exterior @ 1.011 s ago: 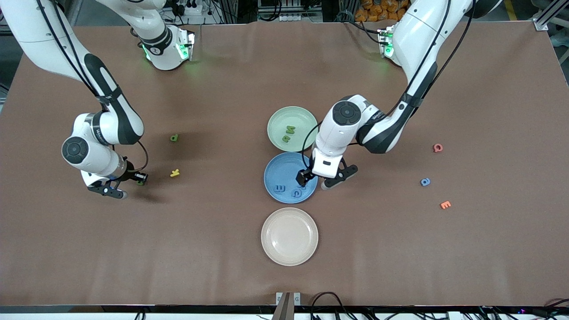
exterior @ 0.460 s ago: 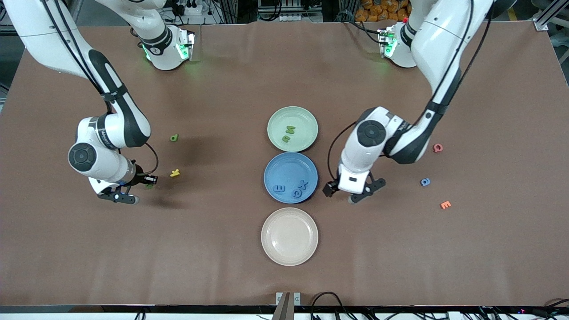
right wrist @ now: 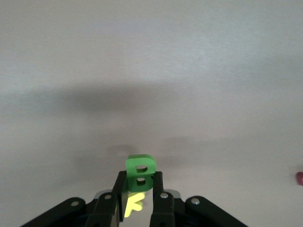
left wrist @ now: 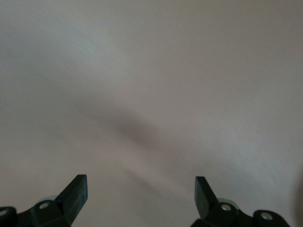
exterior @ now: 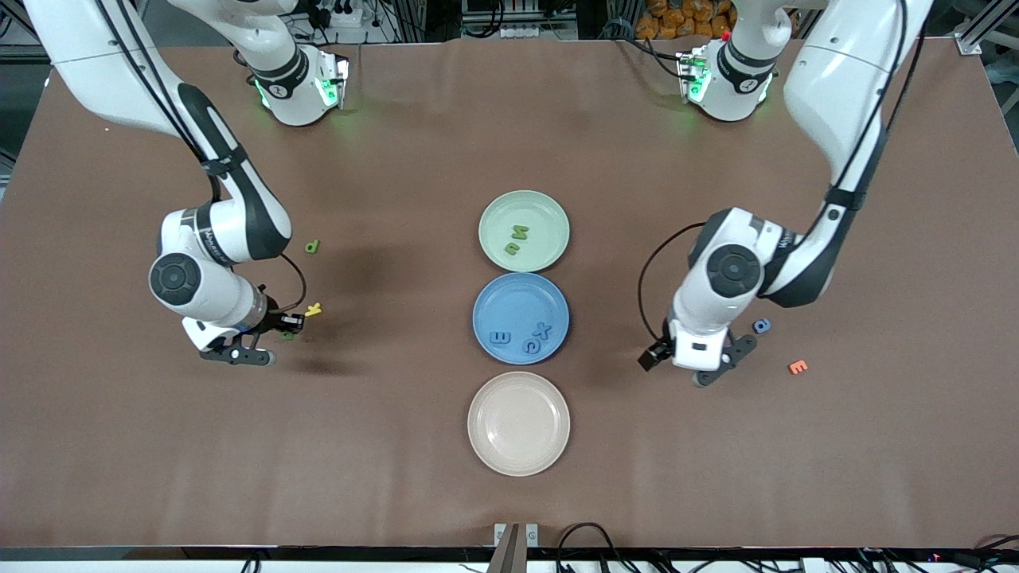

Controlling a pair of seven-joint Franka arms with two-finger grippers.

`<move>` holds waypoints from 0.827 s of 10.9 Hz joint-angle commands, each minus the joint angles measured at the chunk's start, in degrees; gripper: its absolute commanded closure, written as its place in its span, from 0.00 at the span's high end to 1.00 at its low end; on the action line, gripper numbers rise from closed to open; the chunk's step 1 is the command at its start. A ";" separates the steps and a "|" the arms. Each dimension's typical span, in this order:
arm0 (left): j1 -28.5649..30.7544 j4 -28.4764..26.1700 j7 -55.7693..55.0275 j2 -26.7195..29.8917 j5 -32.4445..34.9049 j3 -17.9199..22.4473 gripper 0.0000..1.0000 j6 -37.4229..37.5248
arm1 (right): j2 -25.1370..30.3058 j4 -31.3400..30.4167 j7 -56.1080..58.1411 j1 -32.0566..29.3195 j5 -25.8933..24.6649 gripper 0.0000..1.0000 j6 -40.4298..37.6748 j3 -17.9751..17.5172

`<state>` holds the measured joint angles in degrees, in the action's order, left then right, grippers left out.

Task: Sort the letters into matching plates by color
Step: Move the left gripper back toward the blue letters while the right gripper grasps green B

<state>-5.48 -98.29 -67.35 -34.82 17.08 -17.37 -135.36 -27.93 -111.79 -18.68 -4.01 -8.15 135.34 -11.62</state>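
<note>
- Right gripper (right wrist: 138,198), jaws clamped on a small chunky green letter B (right wrist: 140,172), hangs over bare table toward the right arm's end, just above a small yellow letter (exterior: 314,309).
- Carry it high, then release low over the pale green round plate (exterior: 549,208), clear of the two green letters (exterior: 517,239) already in it.
- Left gripper (exterior: 689,368), jaws wide apart and empty, hangs over the table near a small blue letter (exterior: 762,325).
- That one should go to the mid blue plate (exterior: 509,298); centre both fingers astride it before closing.
</note>
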 commanded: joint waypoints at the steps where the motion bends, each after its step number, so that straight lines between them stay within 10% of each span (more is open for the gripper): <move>1: 7.30 -6.02 6.85 4.75 1.38 -1.00 1.00 1.41 | 0.60 0.96 -1.44 1.37 0.41 0.00 -1.48 -0.77; 9: 15.49 -14.72 12.86 6.95 0.94 -1.18 1.00 0.36 | 0.25 2.80 -17.15 9.63 0.41 0.00 -1.30 -1.30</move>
<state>7.80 -108.39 -54.33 -30.50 17.09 -17.72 -134.00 -27.87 -110.12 -30.87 3.78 -8.06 134.86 -12.63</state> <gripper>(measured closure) 0.000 0.753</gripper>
